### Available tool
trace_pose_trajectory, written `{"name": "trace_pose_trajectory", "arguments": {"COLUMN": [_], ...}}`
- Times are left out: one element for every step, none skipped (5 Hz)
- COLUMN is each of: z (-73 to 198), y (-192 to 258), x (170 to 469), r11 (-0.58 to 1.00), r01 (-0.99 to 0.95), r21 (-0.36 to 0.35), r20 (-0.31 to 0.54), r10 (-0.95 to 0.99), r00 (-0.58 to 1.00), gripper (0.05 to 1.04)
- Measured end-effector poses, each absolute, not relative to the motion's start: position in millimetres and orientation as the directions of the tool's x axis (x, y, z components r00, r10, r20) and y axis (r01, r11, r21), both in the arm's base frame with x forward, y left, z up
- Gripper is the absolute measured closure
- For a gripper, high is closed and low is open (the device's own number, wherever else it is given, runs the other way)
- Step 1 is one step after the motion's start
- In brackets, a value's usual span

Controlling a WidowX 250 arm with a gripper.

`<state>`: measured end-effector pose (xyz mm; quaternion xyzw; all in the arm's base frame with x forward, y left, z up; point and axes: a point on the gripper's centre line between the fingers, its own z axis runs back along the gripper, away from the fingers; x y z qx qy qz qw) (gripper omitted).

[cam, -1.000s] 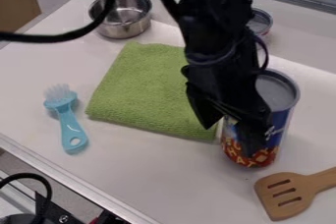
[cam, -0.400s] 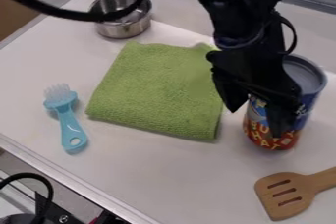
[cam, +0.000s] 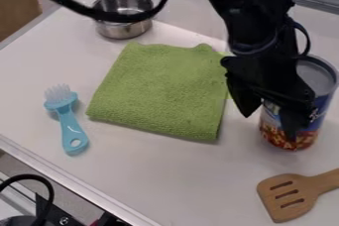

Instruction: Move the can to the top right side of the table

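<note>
The gripper (cam: 268, 127) hangs low over the right part of the table, its two fingers apart. The can (cam: 323, 102), with a blue and red label and a grey top, stands upright at the right edge of the view. One finger is just left of the can and the other overlaps its front. Part of the can's left side is hidden by the gripper; whether the fingers touch it I cannot tell.
A green folded cloth (cam: 159, 91) lies left of the gripper. A wooden slotted spatula (cam: 288, 197) is in front of the can. A blue brush (cam: 71, 126) lies at the left, and a metal pot (cam: 122, 29) stands at the back left.
Gripper and can have shifted together to the right and toward the back. The cloth's right part has come into view, and the small tin behind the arm is now hidden.
</note>
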<state>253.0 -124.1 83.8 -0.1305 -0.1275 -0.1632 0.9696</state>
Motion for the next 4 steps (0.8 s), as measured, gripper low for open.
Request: {"name": "trace_pose_trajectory", "arguments": {"z": [82,80,81,89], "y": [-129,-134,-138,-142], "x": [256,265,273,284], "r11": [0.915,0.913,0.912,0.915], "r01": [0.34,0.335,0.336,0.328], "r21": [-0.219,-0.232,-0.237,-0.236], "r20": [0.287,0.3,0.316,0.344], "r10": [-0.272,-0.26,-0.254,-0.237], "r00": [0.918,0.918,0.914,0.909], "gripper": [0.086,0.086,0.086,0.086]}}
